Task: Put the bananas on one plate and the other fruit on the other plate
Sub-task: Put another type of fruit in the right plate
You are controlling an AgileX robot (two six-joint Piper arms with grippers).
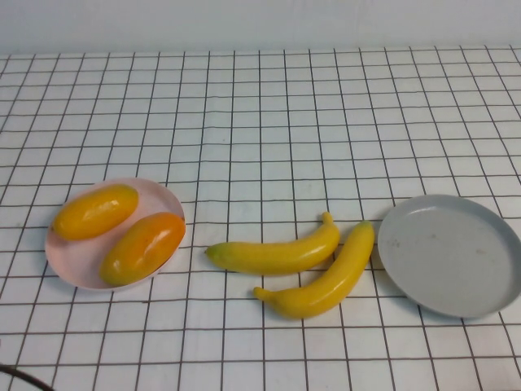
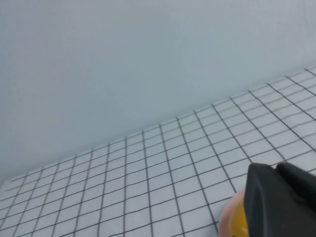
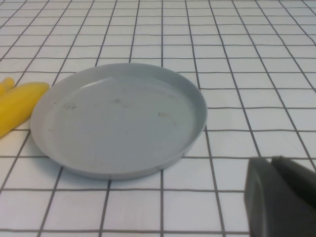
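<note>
Two bananas lie side by side on the table in the high view, one just behind the other, between the plates. The pale pink plate at the left holds both other fruit, a yellow one and an orange one. The grey plate at the right holds nothing. My left gripper is shut on nothing, in front of the pink plate. My right gripper is shut on nothing, beside the grey plate, with banana ends past it. Neither arm shows in the high view.
A white cloth with a black grid covers the whole table. A pale wall rises behind the far edge. A dark cable end curls at the front left corner.
</note>
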